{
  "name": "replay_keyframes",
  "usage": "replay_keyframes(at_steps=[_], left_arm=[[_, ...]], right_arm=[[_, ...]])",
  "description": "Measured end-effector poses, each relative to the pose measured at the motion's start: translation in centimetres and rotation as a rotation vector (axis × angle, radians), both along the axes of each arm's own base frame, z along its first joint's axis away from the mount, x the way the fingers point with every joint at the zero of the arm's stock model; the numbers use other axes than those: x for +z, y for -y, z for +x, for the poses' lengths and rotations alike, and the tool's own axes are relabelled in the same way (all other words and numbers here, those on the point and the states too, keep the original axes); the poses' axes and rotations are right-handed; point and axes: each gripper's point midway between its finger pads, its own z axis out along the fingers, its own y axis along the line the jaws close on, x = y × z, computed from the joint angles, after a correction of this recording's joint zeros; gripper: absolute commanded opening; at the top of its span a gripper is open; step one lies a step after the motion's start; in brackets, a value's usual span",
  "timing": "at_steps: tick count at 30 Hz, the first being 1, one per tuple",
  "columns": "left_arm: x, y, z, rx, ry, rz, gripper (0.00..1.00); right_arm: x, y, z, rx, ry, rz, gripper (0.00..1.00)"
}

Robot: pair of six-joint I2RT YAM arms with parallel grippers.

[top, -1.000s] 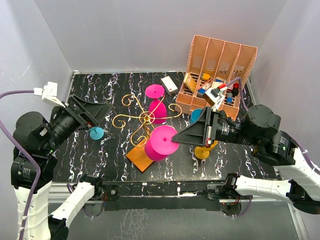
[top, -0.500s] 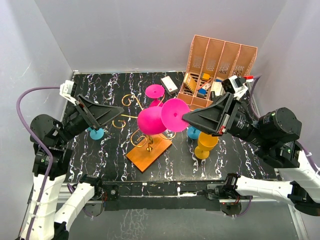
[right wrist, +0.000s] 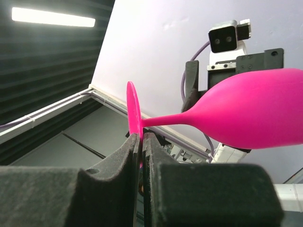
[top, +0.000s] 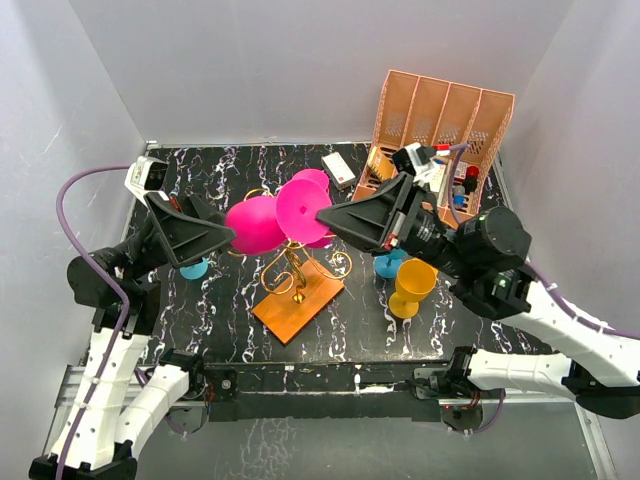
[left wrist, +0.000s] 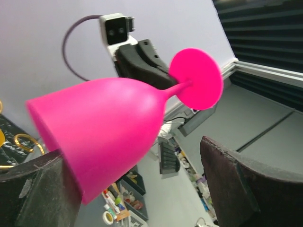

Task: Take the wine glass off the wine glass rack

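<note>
My right gripper (top: 322, 213) pinches the pink wine glass (top: 252, 224) by its foot (sideways, above the wine glass rack (top: 296, 300)); my left gripper (top: 226, 236) gapes around its bowl.

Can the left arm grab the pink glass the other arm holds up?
Probably yes: the left claw stands open around the bowl of the pink wine glass; the right claw pinches only its foot.

My right end effector (top: 328, 213) pinches the round foot of the magenta plastic wine glass (top: 255, 224), which lies sideways in the air above the gold wire wine glass rack (top: 293, 262) on the black marbled surface (top: 240, 330). My left end effector (top: 222, 233), fingers spread, is right at its bowl.
</note>
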Motion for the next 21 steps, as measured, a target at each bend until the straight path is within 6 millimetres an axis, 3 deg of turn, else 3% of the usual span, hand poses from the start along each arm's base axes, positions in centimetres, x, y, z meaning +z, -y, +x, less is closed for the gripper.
replay_keyframes(at_steps=[5,13,21], left_arm=[[0.6,-0.2,-0.7,-0.06,0.002,-0.059,0.72],[1.4,-0.5,-1.5,-0.093,0.009,-0.109,0.42],[0.8,-0.4,0.2,-0.042,-0.052,-0.098,0.09]], right_arm=[[-1.0,-0.9,0.6,0.007,-0.018,0.027,0.08],[-1.8,0.5,1.0,-0.038,-0.038,0.095,0.08],[-2.5,2.1,2.1,-0.134,-0.063,0.113,0.13]])
